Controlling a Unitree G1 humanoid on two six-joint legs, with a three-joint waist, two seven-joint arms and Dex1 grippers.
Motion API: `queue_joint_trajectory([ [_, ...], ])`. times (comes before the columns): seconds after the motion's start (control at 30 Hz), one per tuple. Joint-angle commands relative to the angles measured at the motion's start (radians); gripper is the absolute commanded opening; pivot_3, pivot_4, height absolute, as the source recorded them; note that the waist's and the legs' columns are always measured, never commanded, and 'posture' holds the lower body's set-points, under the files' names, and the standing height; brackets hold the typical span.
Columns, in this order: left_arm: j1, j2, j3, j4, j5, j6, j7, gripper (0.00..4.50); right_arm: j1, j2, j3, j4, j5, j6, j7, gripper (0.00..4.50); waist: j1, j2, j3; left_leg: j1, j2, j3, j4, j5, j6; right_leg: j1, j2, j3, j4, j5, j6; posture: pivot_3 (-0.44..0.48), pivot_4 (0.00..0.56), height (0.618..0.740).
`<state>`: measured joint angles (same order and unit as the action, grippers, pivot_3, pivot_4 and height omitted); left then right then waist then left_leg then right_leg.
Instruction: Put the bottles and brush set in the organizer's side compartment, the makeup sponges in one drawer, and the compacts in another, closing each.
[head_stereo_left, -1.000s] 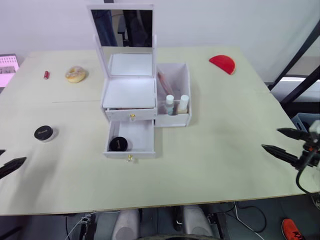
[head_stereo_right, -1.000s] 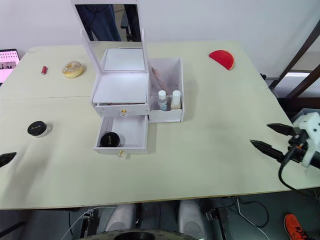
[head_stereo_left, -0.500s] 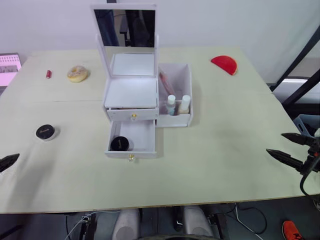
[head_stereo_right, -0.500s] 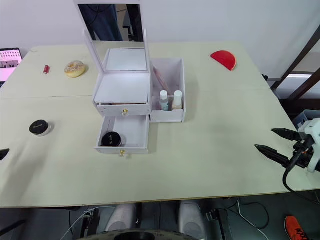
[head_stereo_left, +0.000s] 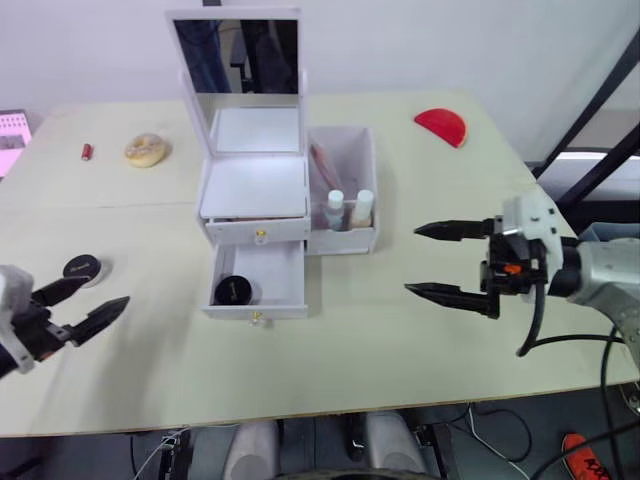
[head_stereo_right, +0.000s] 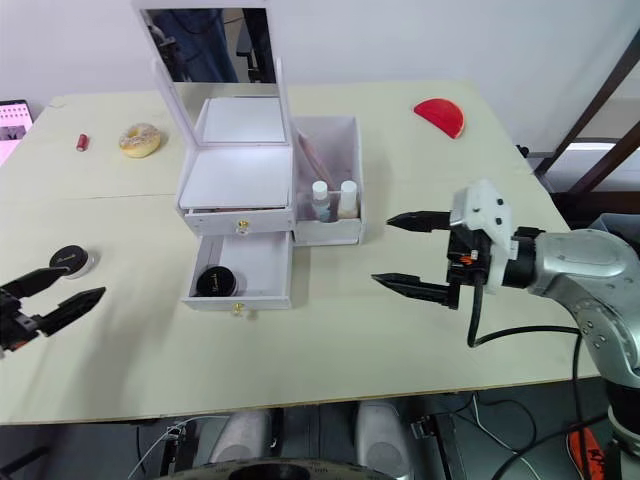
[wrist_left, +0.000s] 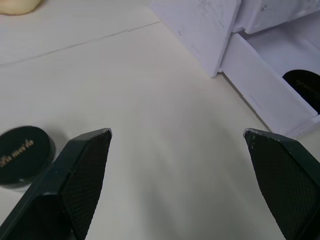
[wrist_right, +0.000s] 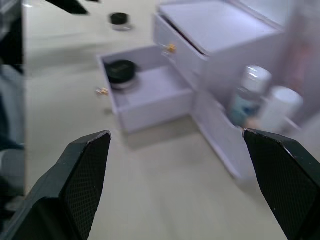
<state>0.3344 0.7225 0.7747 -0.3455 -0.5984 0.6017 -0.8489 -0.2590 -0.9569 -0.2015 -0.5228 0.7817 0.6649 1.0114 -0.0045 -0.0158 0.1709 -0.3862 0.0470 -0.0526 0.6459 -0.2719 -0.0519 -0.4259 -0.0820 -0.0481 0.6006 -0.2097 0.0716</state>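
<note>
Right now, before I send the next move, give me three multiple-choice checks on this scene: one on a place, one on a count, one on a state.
1. Where does the loose black compact lie?
A. On the table near the left gripper
B. In the side compartment
C. On top of the organizer

2. How many bottles stand in the side compartment?
A. None
B. Two
C. Four

3. What state is the lower drawer in?
A. Pulled open with one compact inside
B. Shut
C. Pulled open and empty

Answers:
1 A, it sits on the table just ahead of the left gripper.
2 B, two white-capped bottles stand side by side at the compartment's front.
3 A, the drawer juts forward with a black compact in it.
</note>
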Motion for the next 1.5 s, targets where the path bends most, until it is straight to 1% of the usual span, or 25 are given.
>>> queue_joint_trajectory([
  [0.03, -0.015, -0.086, 0.038, -0.091, -0.003, 0.018, 0.177, 4.43, -0.068, -0.006, 0.025, -0.060, 0.053, 0.039, -0.008, 4.50, 0.008, -0.001, 0.000, 0.000, 0.000, 0.000, 0.000, 0.000, 0.000, 0.000, 0.000, 0.000, 0.000, 0.000, 0.000, 0.000, 0.150, 0.739],
  [0.1, -0.029, -0.126, 0.029, -0.100, 0.002, 0.030, 0.251, 4.43, -0.104, -0.009, 0.044, -0.078, 0.073, 0.062, -0.011, 4.50, 0.016, -0.001, -0.001, 0.000, 0.000, 0.000, 0.001, 0.000, 0.000, 0.000, 0.000, 0.000, 0.001, 0.000, 0.000, 0.000, 0.150, 0.739],
  [0.2, -0.075, -0.148, -0.010, -0.061, 0.056, 0.024, 0.350, 4.43, -0.164, 0.003, 0.078, -0.098, 0.094, 0.097, -0.034, 4.50, 0.020, -0.002, -0.001, 0.001, 0.000, -0.001, 0.002, 0.000, 0.000, 0.001, 0.001, 0.000, 0.002, 0.000, 0.001, 0.000, 0.150, 0.739],
  [0.3, -0.148, -0.143, -0.066, 0.024, 0.121, 0.010, 0.431, 4.43, -0.202, 0.016, 0.107, -0.103, 0.098, 0.120, -0.060, 4.50, 0.019, -0.002, -0.001, 0.003, 0.000, -0.001, 0.003, 0.000, 0.000, 0.002, 0.001, 0.000, 0.002, 0.000, 0.000, 0.000, 0.150, 0.739],
  [0.43, -0.287, -0.117, -0.137, 0.180, 0.214, -0.015, 0.517, 4.43, -0.216, 0.031, 0.121, -0.101, 0.096, 0.130, -0.081, 4.50, 0.017, -0.004, -0.002, 0.006, 0.000, -0.001, 0.003, 0.000, 0.000, 0.005, 0.001, 0.000, 0.002, 0.000, 0.000, 0.000, 0.150, 0.739],
  [0.57, -0.387, -0.082, -0.206, 0.326, 0.280, -0.047, 0.541, 4.43, -0.214, 0.057, 0.137, -0.118, 0.094, 0.133, -0.115, 4.50, 0.016, -0.005, -0.002, 0.007, 0.000, -0.001, 0.002, 0.000, 0.000, 0.005, 0.001, 0.000, 0.003, 0.000, 0.000, 0.000, 0.150, 0.739],
  [0.6, -0.410, -0.080, -0.216, 0.362, 0.293, -0.061, 0.551, 4.43, -0.210, 0.062, 0.138, -0.122, 0.093, 0.134, -0.125, 4.50, 0.016, -0.005, -0.002, 0.007, 0.000, -0.001, 0.001, 0.000, 0.000, 0.004, 0.001, 0.000, 0.003, 0.002, -0.004, 0.000, 0.150, 0.739],
  [0.93, -0.533, -0.058, -0.253, 0.601, 0.358, -0.166, 0.579, 4.43, -0.166, 0.066, 0.120, -0.156, 0.101, 0.152, -0.186, 4.50, 0.017, -0.005, -0.002, 0.006, 0.000, 0.000, 0.000, 0.000, 0.000, 0.003, 0.002, 0.000, 0.003, 0.003, -0.004, 0.000, 0.150, 0.739],
  [1.07, -0.564, -0.065, -0.294, 0.661, 0.363, -0.190, 0.541, 4.43, -0.162, 0.067, 0.115, -0.164, 0.106, 0.159, -0.198, 4.50, 0.018, -0.005, -0.002, 0.006, 0.000, 0.000, 0.001, 0.000, 0.000, 0.003, 0.001, 0.000, 0.004, 0.003, -0.004, 0.000, 0.150, 0.739],
  [1.23, -0.559, -0.079, -0.302, 0.668, 0.339, -0.180, 0.514, 4.43, -0.155, 0.062, 0.110, -0.173, 0.113, 0.161, -0.204, 4.50, 0.017, -0.005, -0.002, 0.006, 0.000, 0.000, 0.000, 0.000, 0.000, 0.003, 0.001, 0.000, 0.004, 0.003, -0.004, 0.000, 0.150, 0.739],
  [1.3, -0.553, -0.085, -0.288, 0.670, 0.333, -0.181, 0.524, 3.91, -0.154, 0.060, 0.108, -0.175, 0.116, 0.163, -0.207, 4.50, 0.017, -0.005, -0.002, 0.006, 0.000, 0.000, 0.000, 0.000, 0.000, 0.003, 0.001, 0.000, 0.004, 0.003, -0.004, 0.000, 0.150, 0.739],
  [1.4, -0.549, -0.081, -0.287, 0.668, 0.330, -0.186, 0.523, 2.68, -0.155, 0.058, 0.107, -0.176, 0.118, 0.165, -0.209, 4.50, 0.017, -0.005, -0.002, 0.006, 0.000, 0.000, 0.000, 0.000, 0.000, 0.003, 0.001, 0.000, 0.004, 0.003, -0.004, 0.000, 0.150, 0.739],
  [1.5, -0.545, -0.079, -0.285, 0.658, 0.327, -0.186, 0.528, 2.69, -0.156, 0.058, 0.110, -0.176, 0.119, 0.167, -0.211, 4.50, 0.017, -0.005, -0.002, 0.006, 0.000, 0.000, 0.000, 0.000, 0.000, 0.003, 0.001, 0.000, 0.004, 0.003, -0.004, 0.000, 0.150, 0.739],
])
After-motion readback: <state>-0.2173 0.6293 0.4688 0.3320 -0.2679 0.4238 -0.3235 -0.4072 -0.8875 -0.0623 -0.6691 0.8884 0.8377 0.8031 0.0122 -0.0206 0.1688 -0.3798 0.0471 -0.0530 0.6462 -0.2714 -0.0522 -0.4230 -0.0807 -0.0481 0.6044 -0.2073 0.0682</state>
